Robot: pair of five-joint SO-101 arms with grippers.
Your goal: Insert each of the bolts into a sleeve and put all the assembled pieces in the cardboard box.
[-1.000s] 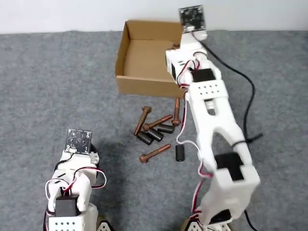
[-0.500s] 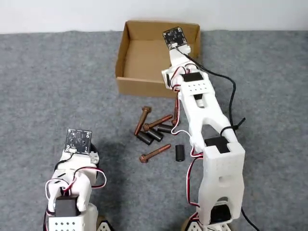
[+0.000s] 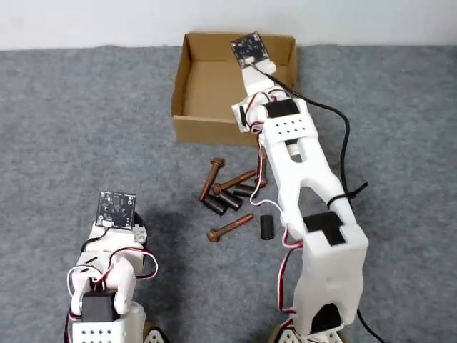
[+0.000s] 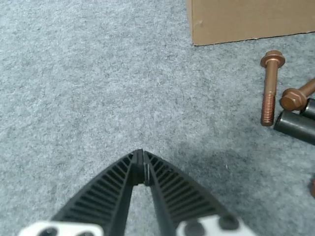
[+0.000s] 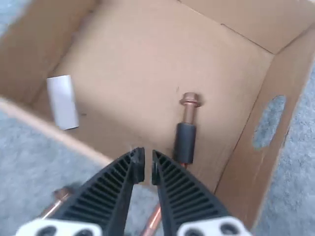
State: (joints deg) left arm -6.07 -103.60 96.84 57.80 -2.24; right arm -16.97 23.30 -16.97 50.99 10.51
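High view: you have the right arm stretched over the cardboard box, with its wrist above the wall nearest the arms. At six o'clock from the box, loose bolts and sleeves lie in a tight cluster, several of them touching. A lone sleeve and a lone bolt lie just beyond the cluster, also toward six o'clock. The left arm sits folded at eight o'clock from the pile, well apart from it.

Left wrist view: the left gripper has its jaws pressed together on nothing, above bare grey carpet. A corner of the box and two bolts are near.

Right wrist view: the right gripper shows a narrow gap with nothing in it and hangs above the box's near wall. One assembled piece, a bolt through a sleeve, lies on the box floor close to a side wall. A white label lies apart from it.

Risks noted:
- Pulling the right arm back low could catch the near wall and drag the light box.
- The right arm's cables hang above the cluster and could snag it.
- Because the parts touch, gripping one bolt may roll its neighbours away.
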